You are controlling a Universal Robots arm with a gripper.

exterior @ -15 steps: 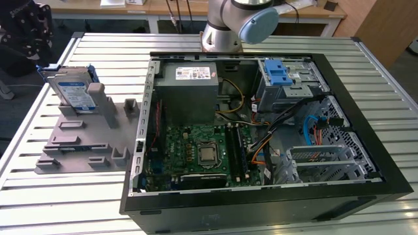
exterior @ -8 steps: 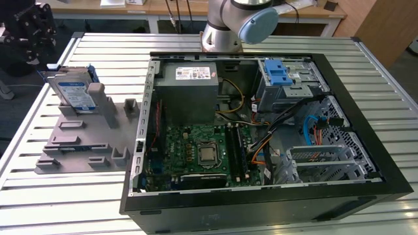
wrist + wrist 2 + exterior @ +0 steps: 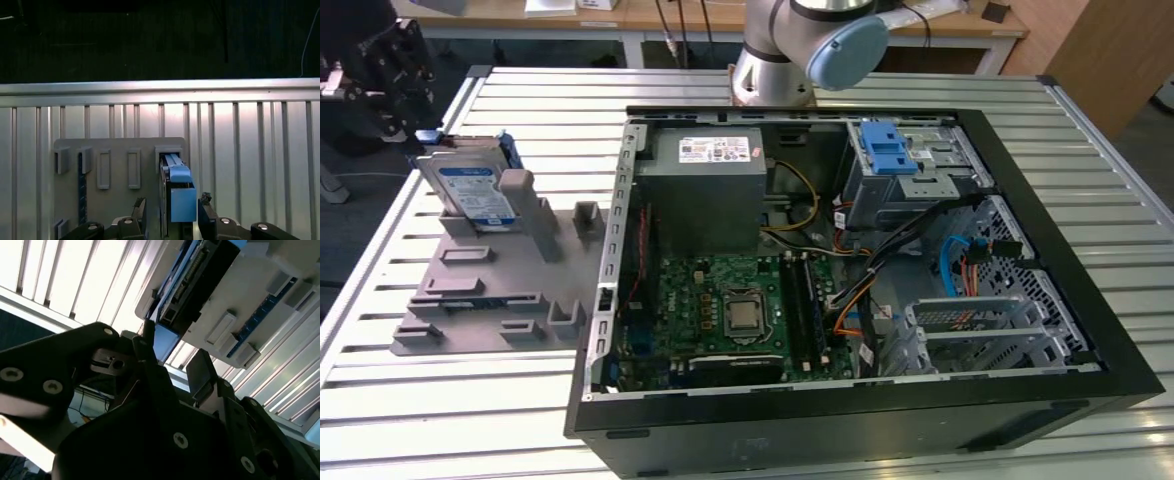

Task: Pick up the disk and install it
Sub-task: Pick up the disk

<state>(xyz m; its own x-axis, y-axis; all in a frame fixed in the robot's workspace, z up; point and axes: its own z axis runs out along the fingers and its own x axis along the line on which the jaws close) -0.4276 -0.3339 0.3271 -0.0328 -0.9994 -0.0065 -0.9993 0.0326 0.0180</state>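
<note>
The disk (image 3: 470,190) stands on edge in a slot of the grey holder plate (image 3: 480,290) at the exterior view's left, its blue-and-white label facing out and its blue bracket around it. My black gripper (image 3: 411,118) hangs just above and behind the disk's top end. In the first wrist view the gripper (image 3: 172,206) is open, and its fingertips (image 3: 205,206) stand on either side of the disk's blue edge (image 3: 181,197) with small gaps. The second wrist view shows the disk (image 3: 195,275) in the holder beyond the dark fingers (image 3: 202,365).
An open black computer case (image 3: 1067,330) lies in the middle of the slatted metal table (image 3: 454,420), with a grey power supply box (image 3: 707,190), a motherboard (image 3: 734,310) and a grey drive cage with a blue latch (image 3: 894,155). The arm's base (image 3: 781,60) stands behind the case.
</note>
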